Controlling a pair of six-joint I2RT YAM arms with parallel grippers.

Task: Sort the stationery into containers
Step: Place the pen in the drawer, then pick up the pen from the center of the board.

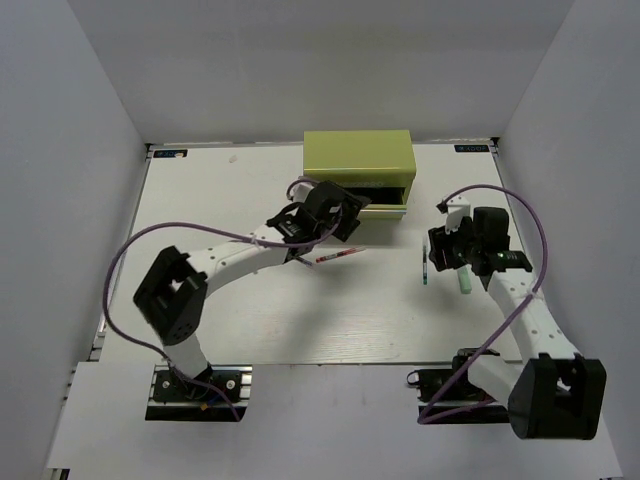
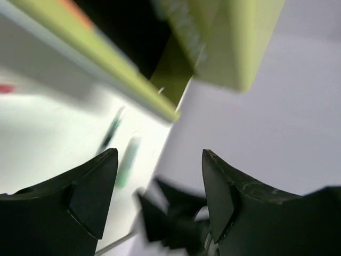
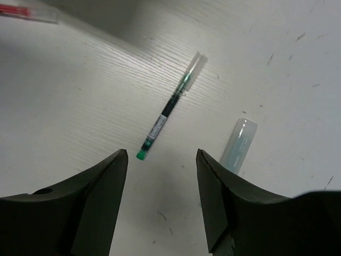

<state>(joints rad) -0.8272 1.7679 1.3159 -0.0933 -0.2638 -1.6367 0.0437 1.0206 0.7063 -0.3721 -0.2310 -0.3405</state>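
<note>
So far, at least four things wait on the worktop: the red-and-white pen, the dark pen, the pale green marker and another pen, partly under your left arm. Your right claw is spread wide and empty, over the dark pen. Your left claw is spread and empty too, by the open drawer of the green cabinet. You cannot see what is in the drawer: it is dark, and that view is blurry.

I am wearing white shells on my left arm and right arm, with chunky black joint housings behind my jaws. Purple cables are looping alongside each arm. My left gripper and right gripper are showing matte black, wedge-shaped fingers, faintly scuffed.
</note>
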